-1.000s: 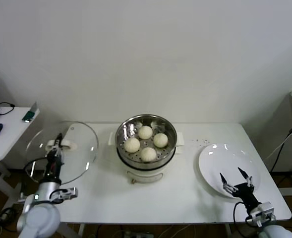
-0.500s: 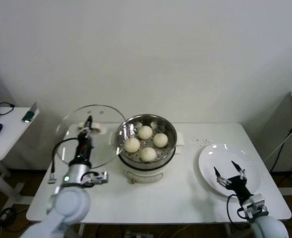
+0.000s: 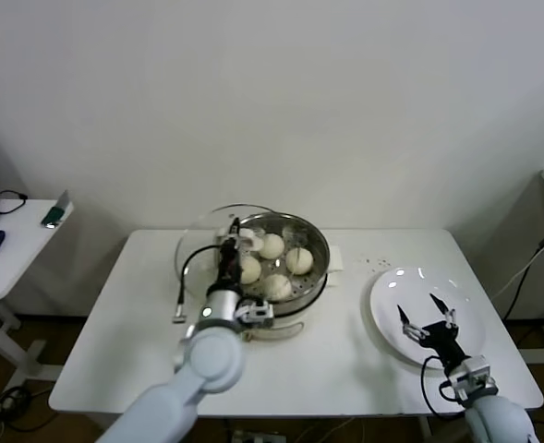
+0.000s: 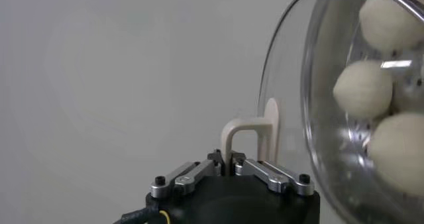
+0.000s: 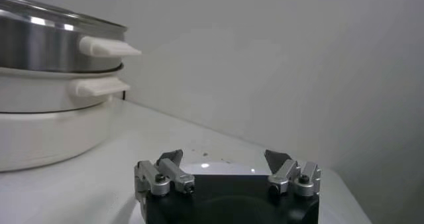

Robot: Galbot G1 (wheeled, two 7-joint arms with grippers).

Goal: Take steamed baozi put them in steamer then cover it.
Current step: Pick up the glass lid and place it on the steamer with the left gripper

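- The cover (image 3: 218,247) has travelled from well out to the left of the steamer (image 3: 273,263) to a position partly overlapping the steamer's left rim. A second ago it hung over the table's far left edge; half a second ago it was just beside the steamer.
- The left gripper (image 3: 231,234) carries it, jaws clamped narrow on the cream handle (image 4: 252,134). The left wrist view confirms the handle pinched between the fingertips, with the glass about level.
- All four steamed baozi (image 3: 271,265) sit inside the steamer. Three show through the glass in the left wrist view.
- Judgement: loading is complete. Only the covering step remains, and it is well advanced. The cover must still shift right until centred on the steamer, then be lowered onto the rim.
- Risk, as judged: a tilted descent could catch the rim.
- The right gripper (image 3: 428,317) waits over the white plate (image 3: 389,297), to the right of the steamer, jaws spread wide and holding nothing.
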